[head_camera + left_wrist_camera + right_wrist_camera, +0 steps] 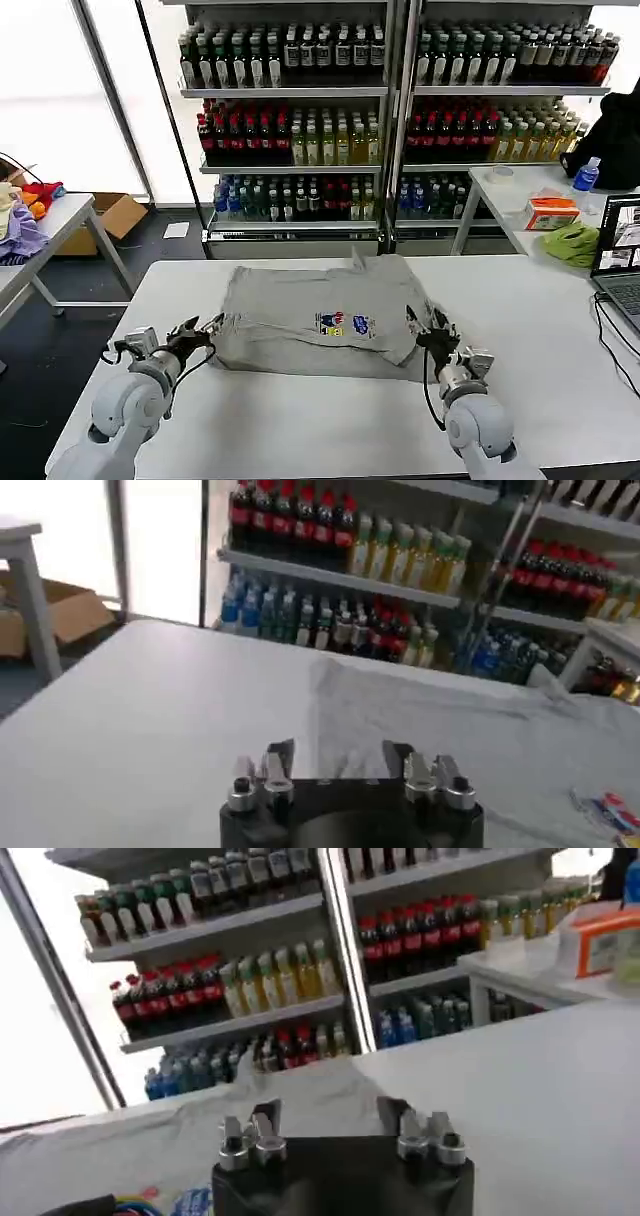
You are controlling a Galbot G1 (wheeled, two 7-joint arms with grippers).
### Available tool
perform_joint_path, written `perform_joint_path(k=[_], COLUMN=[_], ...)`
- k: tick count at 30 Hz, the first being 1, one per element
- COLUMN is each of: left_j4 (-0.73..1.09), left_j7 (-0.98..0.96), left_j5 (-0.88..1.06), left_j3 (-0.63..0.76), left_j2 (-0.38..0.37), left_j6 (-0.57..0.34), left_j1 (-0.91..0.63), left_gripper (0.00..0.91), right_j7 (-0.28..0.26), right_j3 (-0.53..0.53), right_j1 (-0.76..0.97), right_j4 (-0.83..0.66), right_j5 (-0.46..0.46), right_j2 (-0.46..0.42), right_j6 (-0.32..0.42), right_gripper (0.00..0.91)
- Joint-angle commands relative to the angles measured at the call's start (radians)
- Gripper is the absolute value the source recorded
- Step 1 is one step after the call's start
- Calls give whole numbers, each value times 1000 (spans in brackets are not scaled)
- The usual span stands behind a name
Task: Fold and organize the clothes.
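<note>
A light grey shirt [310, 305] lies partly folded in the middle of the white table [300, 420], its small multicoloured chest print [345, 324] facing up. My left gripper [205, 328] is low at the shirt's near left corner, open. In the left wrist view its fingers [280, 755] stand wide apart, and the shirt's edge [330, 695] lies just ahead of them. My right gripper [425, 322] is at the shirt's near right corner, also open. In the right wrist view the grey cloth [300, 1083] lies ahead of its spread fingers [390, 1110].
Shelves of bottled drinks [300, 110] stand behind the table. A side table at the right holds a lime-green cloth [570, 243], an orange box [550, 212] and a laptop [620, 250]. Coloured fabrics [25, 215] lie on a table at the left, by a cardboard box [115, 215].
</note>
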Motion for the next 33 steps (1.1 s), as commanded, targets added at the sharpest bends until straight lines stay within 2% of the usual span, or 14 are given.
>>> perform_joint_path(k=[1,3,8,13,23,24,25,26,27,28,29,30,33], left_j4=[-189,-227,-225,-117,-15,-5,10,17,20,29,35,44,62], left_j7=[4,26,58,78,94,98,100,102,105,113,113,115,122], left_j5=[49,73,121,103,103,103,101,101,101,102,103,103,104], left_j3=[-66,-62,-31,-1,32,33,35,39,40,44,46,48,50], left_j2=[-3,-11,-37,-29,-19,-19,-18,-16,-14,-10,-10,-11,-15], left_j6=[0,-1,-3,-2,-21,-21,-20,-20,-19,-17,-15,-15,-15], left_j1=[218,279,330,247,146,141,125,118,114,108,104,98,93], left_gripper=[907,907,907,907,887,746,665,494,413,272,232,151,101], right_j7=[12,13,64,140,175,179,183,185,186,189,193,194,198], right_j3=[77,81,38,-4,-74,-80,-85,-91,-96,-102,-107,-108,-117], right_j1=[-151,-258,-359,-291,-182,-175,-170,-167,-166,-165,-164,-163,-156], right_j4=[152,216,228,170,106,104,103,101,98,94,84,75,48], right_j5=[-78,-73,-166,-162,-119,-107,-101,-98,-97,-97,-94,-90,-86], right_j2=[-36,-41,-13,31,55,57,58,58,56,53,52,52,59], right_j6=[-9,-17,-37,-82,-130,-134,-139,-142,-148,-154,-165,-167,-166], right_gripper=[907,907,907,907,907,494,212,0,0,0,0,0,0])
